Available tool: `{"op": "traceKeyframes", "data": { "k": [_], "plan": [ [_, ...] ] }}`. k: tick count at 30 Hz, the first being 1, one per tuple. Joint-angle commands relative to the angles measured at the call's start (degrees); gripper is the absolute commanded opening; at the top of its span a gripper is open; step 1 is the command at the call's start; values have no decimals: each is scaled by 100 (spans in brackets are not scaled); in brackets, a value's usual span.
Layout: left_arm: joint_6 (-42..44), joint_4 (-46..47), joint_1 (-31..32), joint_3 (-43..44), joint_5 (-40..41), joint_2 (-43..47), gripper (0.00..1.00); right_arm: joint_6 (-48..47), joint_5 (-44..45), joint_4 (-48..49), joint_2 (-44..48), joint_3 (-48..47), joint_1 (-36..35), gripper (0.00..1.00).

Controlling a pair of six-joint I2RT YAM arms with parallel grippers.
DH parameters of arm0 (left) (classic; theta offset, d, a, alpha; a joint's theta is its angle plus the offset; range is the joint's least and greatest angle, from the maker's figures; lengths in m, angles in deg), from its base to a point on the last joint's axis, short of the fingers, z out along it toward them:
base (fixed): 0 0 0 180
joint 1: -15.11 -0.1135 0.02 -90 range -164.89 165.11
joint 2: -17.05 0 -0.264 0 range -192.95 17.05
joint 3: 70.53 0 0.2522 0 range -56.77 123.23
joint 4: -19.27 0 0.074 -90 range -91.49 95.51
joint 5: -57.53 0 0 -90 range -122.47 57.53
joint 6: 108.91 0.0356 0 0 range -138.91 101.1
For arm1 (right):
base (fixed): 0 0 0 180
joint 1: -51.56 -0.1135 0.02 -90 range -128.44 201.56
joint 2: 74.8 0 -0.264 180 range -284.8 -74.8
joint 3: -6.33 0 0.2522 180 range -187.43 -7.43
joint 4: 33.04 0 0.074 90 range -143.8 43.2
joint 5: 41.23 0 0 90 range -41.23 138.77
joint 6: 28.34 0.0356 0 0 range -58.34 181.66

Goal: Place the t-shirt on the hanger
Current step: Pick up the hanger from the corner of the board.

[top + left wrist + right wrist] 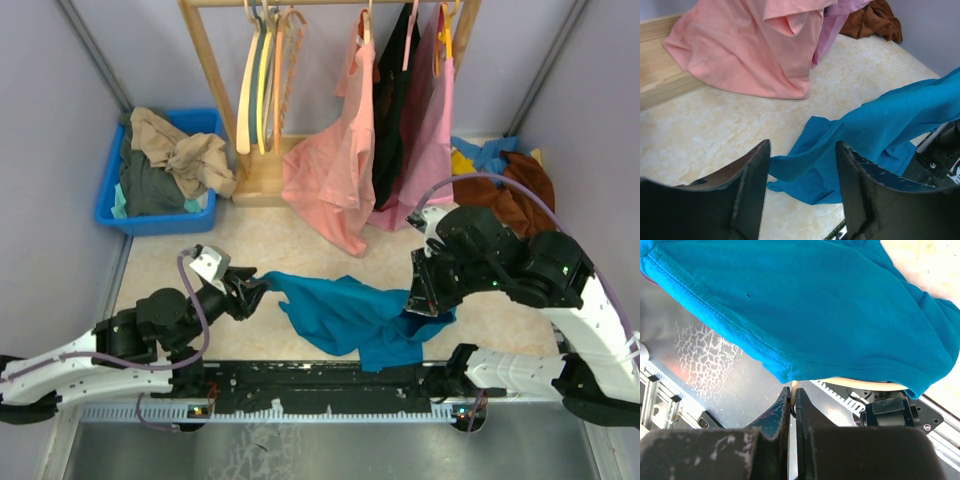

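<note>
The teal-blue t-shirt (345, 315) lies stretched across the near table between the two arms. In the right wrist view the t-shirt (805, 305) drapes over the pale cream hanger (860, 383), of which only a thin strip shows under the hem. My right gripper (794, 388) is shut on a cream part of the hanger; in the top view my right gripper (420, 300) sits at the shirt's right end. My left gripper (252, 290) is at the shirt's left tip. In the left wrist view my left gripper (802, 150) is open, with the t-shirt (880, 125) lying just beyond its jaws.
A wooden rack (215, 70) at the back holds spare hangers (262, 80), pink shirts (335, 170) and a black garment (392, 110). A blue bin (150, 218) of clothes stands back left. A brown, yellow and blue pile (510, 180) lies at the right.
</note>
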Motion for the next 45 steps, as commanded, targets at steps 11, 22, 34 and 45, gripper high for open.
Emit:
{"op": "traceKeyframes", "data": {
  "k": [11, 22, 34, 45],
  "plan": [
    [-547, -972, 26, 863, 800, -233, 0, -157, 178, 302, 17, -476, 38, 0],
    [-868, -1523, 26, 1520, 1905, -59, 0, -159, 262, 301, 17, -471, 38, 0],
    [-1102, -2265, 28, 1954, 2563, -38, 0, -160, 358, 302, -25, -524, 43, 0],
    [-913, -2363, 26, 2247, 3101, 47, 0, -126, 361, 577, -110, -404, 34, 0]
  ]
}}
